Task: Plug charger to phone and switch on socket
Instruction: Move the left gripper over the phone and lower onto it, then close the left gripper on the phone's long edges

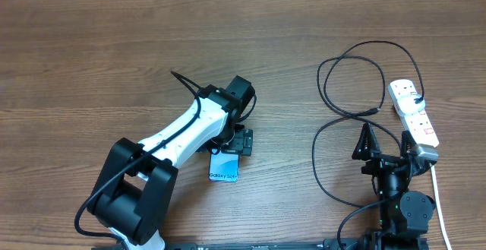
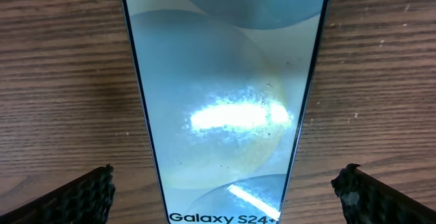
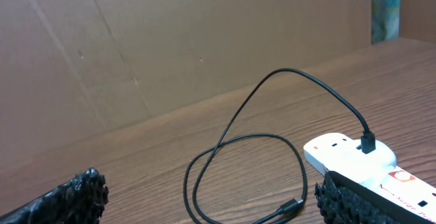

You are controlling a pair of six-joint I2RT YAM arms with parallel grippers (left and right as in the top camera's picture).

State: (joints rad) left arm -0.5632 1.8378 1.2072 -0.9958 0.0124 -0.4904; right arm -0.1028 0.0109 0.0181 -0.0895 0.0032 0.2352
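Near the lower middle of the overhead frame, the phone [image 1: 223,166] is lying flat on the wooden table [image 1: 91,52] with its lit screen facing up, showing "Galaxy S24+". The left gripper [image 1: 231,140] is hovering directly over it with its 2 fingers spread wide, 1 at each lower corner of the wrist view and neither touching the phone's edges.

Over at the right edge of the frame, the socket [image 1: 414,113] is lying lengthwise, and the charger [image 3: 289,70] is sitting plugged into its middle. The black cable is sprawling in loose loops to the left of the strip, and its small free tip is resting on the wood, well apart from the phone.

The right gripper [image 1: 389,150] is sitting just below the strip with its jaws fully apart, gripping nothing.
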